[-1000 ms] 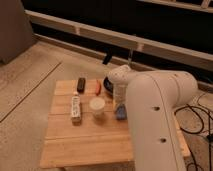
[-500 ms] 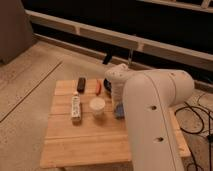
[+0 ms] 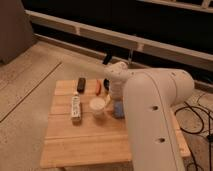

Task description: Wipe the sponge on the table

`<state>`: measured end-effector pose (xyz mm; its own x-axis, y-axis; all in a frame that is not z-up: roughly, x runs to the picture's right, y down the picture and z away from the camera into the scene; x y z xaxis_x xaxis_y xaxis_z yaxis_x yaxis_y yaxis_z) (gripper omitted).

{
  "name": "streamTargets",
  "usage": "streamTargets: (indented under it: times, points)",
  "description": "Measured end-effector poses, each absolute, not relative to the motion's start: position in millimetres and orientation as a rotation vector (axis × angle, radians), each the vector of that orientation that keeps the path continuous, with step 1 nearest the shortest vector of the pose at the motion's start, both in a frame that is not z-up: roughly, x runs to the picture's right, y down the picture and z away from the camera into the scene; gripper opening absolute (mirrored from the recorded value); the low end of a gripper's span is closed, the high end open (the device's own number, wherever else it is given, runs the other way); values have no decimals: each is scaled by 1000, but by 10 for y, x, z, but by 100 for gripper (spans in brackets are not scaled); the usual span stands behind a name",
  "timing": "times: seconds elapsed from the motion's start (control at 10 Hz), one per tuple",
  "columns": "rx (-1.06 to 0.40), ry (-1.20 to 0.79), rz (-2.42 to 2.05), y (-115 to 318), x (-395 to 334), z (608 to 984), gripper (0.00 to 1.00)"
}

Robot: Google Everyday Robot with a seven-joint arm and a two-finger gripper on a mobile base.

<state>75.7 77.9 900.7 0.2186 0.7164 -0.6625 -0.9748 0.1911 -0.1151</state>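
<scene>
Robot lab or test bay, not a home. Gripper low over table, at sponge, mostly hidden by white arm. Behind gripper: dark wall with pale horizontal rails. Toward view's left of gripper: bare speckled floor. Toward view's right: loose black cables on floor.

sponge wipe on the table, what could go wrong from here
1. The paper cup stands close beside the sponge; a stroke toward it could tip it over.
2. The hand is low over the sponge and partly hides it, but it is open and not holding it; if gripped loosely, the sponge might slip out mid-wipe.
3. The arm hides the right side of the table, so a stroke that way would go unseen.
</scene>
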Motion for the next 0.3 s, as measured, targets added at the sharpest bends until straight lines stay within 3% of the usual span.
streamTargets:
  times: [0.3]
  points:
    - [-507,439,1279,437,704,8703,80]
